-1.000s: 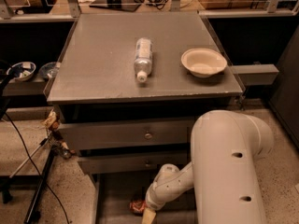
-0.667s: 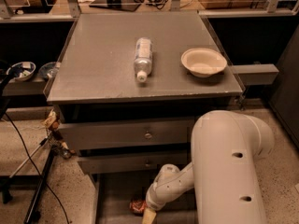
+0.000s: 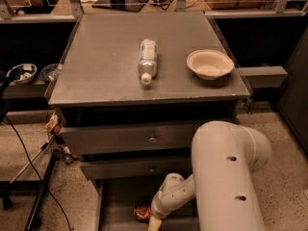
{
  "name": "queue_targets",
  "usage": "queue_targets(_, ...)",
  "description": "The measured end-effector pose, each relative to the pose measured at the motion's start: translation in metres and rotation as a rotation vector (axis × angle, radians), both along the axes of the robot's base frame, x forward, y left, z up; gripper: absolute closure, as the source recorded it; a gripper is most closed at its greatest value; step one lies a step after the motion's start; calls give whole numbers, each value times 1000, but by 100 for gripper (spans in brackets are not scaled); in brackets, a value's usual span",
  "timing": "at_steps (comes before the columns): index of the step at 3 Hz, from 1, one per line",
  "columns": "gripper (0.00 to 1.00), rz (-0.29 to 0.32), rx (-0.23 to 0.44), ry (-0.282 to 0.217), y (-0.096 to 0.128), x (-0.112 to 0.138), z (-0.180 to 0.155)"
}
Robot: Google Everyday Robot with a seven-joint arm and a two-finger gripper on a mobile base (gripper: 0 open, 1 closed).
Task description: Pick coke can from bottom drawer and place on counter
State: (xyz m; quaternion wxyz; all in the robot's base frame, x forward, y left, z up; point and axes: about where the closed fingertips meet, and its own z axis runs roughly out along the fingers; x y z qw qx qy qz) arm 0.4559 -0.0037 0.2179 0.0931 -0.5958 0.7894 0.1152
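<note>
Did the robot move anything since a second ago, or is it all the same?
Only the arm has visibly moved. The gripper stays low over the bottom drawer, right beside the coke can; it is not holding the can. The plastic bottle and the bowl sit on the counter just as before.
</note>
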Motion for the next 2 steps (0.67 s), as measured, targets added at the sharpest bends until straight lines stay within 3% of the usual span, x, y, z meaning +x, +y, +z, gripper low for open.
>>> queue_targets(1,0,-29,34,1,13,17,-38)
queue_targets(2,0,-29,34,1,13,17,-38)
